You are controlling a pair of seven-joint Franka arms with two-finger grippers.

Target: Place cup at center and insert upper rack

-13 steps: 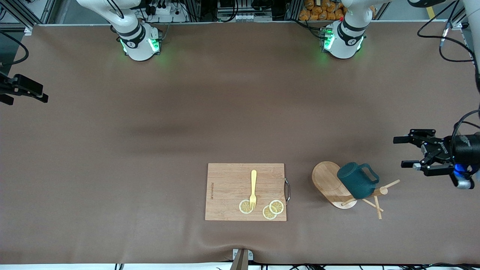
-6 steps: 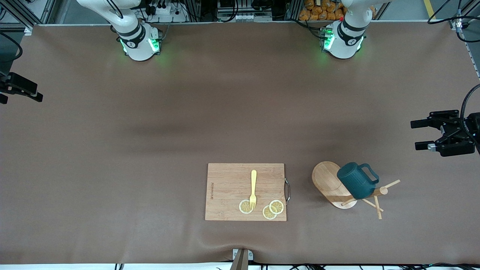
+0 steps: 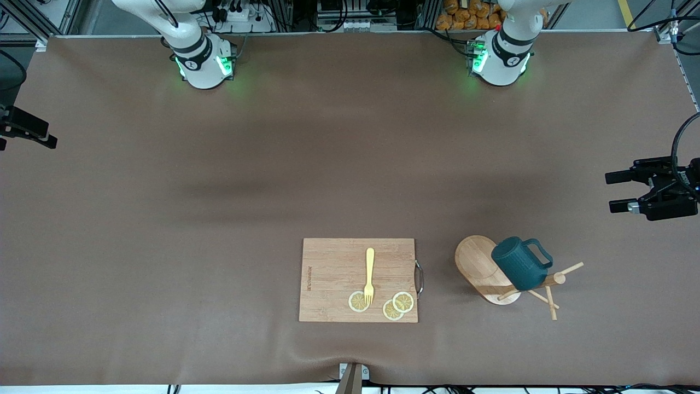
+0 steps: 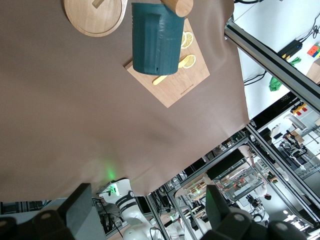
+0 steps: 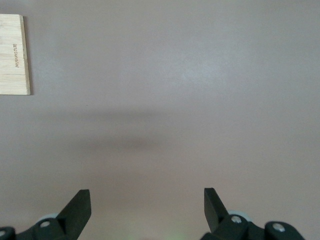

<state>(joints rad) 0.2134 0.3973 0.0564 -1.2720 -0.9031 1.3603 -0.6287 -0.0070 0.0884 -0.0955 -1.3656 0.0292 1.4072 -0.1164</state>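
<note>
Teal cup (image 3: 519,264) hangs tilted on a peg of the wooden rack (image 3: 495,272), beside the cutting board (image 3: 333,279) toward the left arm's end of the table (image 3: 219,230); whether more is left to do, unclear. Left end effector (image 3: 620,191) over that table end, fingers wide, empty. Right end effector (image 5: 147,200) over bare table, wide, waiting

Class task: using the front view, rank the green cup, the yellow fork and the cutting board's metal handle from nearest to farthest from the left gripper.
From the left gripper, open at the left arm's end of the table:
1. green cup, hung on the wooden rack.
2. metal handle, on the cutting board's edge facing the rack.
3. yellow fork, lying mid-board.
</note>
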